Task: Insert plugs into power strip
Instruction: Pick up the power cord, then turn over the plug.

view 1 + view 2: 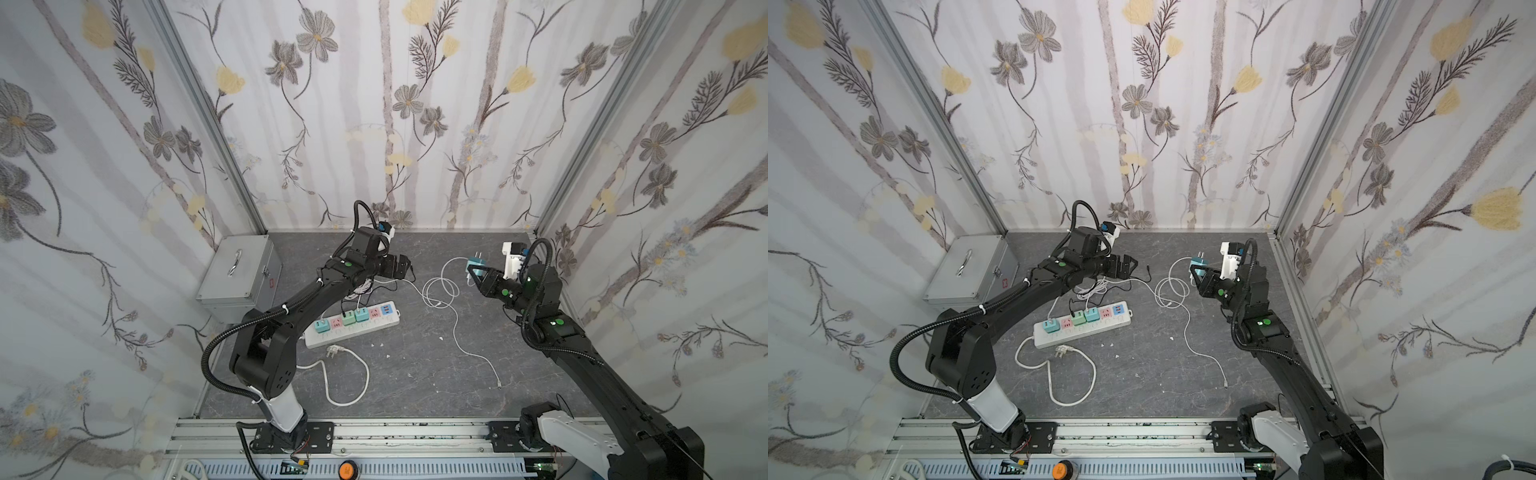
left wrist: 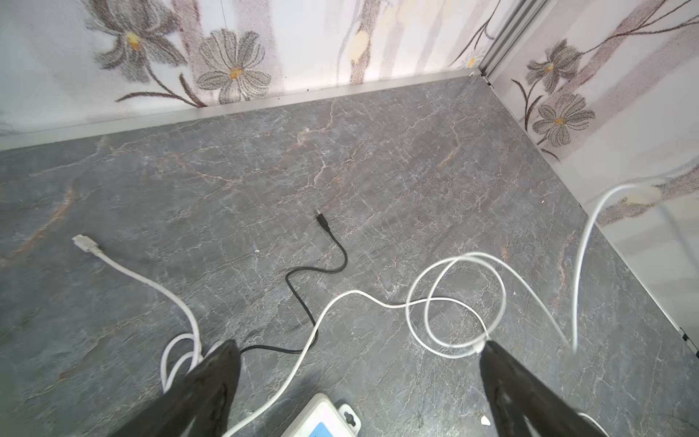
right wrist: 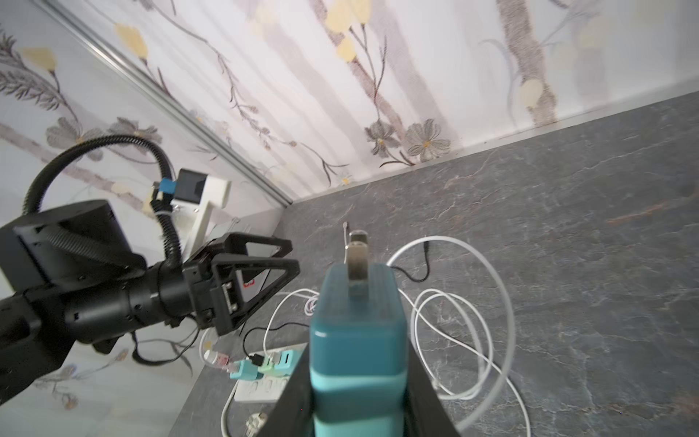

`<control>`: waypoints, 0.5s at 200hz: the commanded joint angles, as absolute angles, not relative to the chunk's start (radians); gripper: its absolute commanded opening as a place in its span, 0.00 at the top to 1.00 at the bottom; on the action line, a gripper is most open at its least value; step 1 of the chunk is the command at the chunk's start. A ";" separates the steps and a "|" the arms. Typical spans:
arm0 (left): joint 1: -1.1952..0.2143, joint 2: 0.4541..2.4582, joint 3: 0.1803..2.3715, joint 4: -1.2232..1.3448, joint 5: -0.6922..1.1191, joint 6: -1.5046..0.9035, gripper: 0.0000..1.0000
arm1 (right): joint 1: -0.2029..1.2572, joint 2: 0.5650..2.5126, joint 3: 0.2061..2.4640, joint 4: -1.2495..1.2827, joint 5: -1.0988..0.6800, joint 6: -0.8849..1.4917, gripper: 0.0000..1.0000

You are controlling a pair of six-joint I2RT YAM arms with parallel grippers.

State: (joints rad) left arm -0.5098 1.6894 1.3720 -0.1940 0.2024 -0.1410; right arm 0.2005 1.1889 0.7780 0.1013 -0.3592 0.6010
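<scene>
Three plugs (image 1: 362, 315) sit in power strip (image 1: 332, 340), centre-left on surface (image 1: 415, 374). Fourth plug (image 1: 476, 264) clamped in right claw (image 1: 472, 272) at centre-right, prongs outward. Left claw (image 1: 402, 266) spread wide, empty, just above strip in frame.

Cable loops (image 2: 472, 257) — obstacle beside power strip (image 1: 353, 331)
</scene>
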 commanded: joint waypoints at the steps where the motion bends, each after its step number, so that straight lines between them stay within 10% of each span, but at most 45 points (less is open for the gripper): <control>1: -0.489 1.677 1.374 -0.217 0.121 -0.136 0.00 | 0.165 1.186 0.783 0.145 -0.363 0.636 0.92; 100: -0.511 1.670 1.317 0.159 0.719 -0.482 0.09 | 0.307 1.409 0.845 0.603 -0.469 0.809 0.91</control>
